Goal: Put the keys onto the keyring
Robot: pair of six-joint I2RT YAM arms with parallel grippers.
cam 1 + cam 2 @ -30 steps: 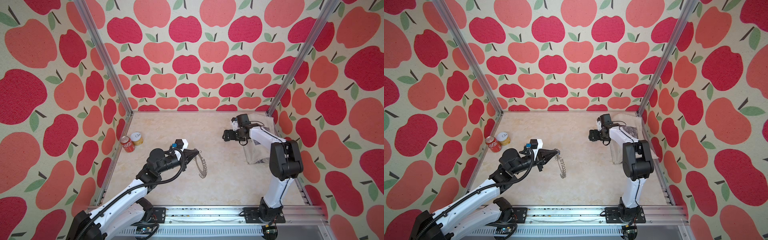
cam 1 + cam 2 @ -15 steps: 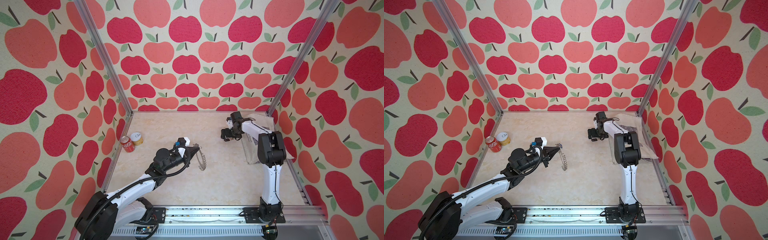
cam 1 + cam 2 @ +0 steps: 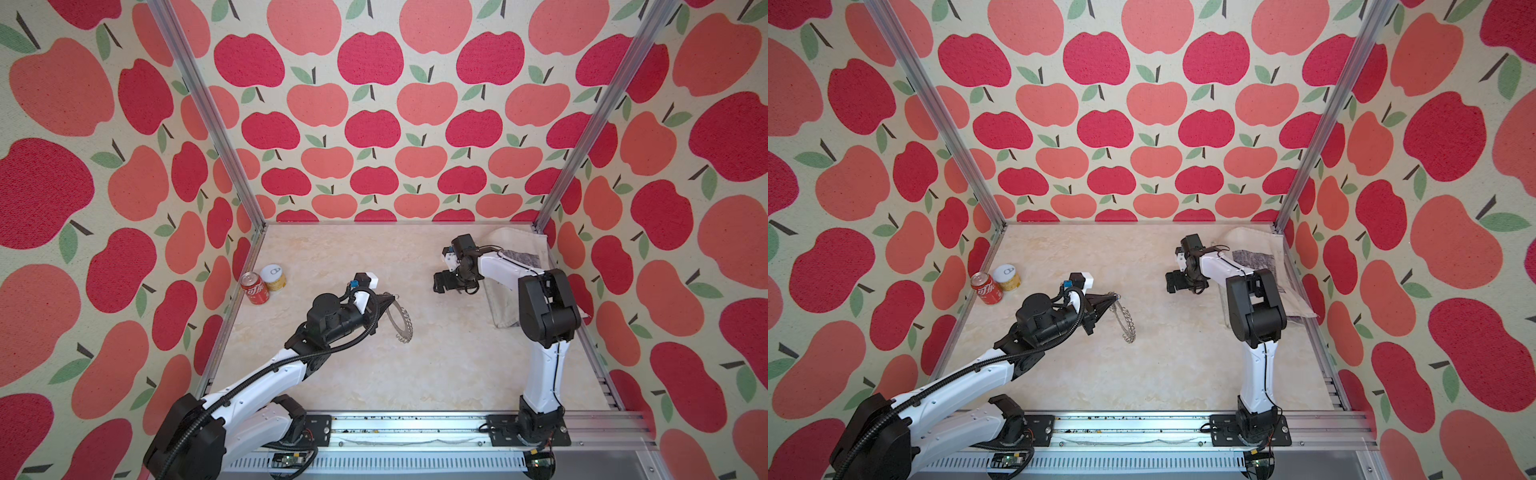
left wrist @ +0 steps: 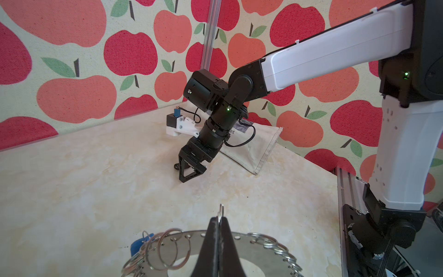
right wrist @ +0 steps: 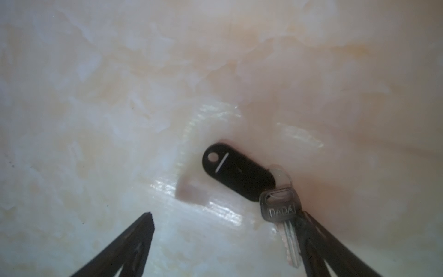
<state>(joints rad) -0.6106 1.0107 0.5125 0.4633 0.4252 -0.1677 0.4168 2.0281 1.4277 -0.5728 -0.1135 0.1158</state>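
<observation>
Has swung the spread right jaws left and down over the silver key with black oblong plastic tag on the right of the desk — pickup next. Holds the silver-grey, ring-fringed disc keyring pinched in the left jaws, mid-desk. Cannot tell whether the blue tag behind its rings is threaded — mostly hidden.

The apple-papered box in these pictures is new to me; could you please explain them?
The machine is a left arm and a right arm over a table, each ending in a pincer gripper. Two pictures look down from two cameras overhead; the other two come from cameras on the wrists. The left gripper is shut on the keyring, held on edge. The right gripper hangs open over a key with a black tag on the table. Two cans and a cloth bag sit aside.
</observation>
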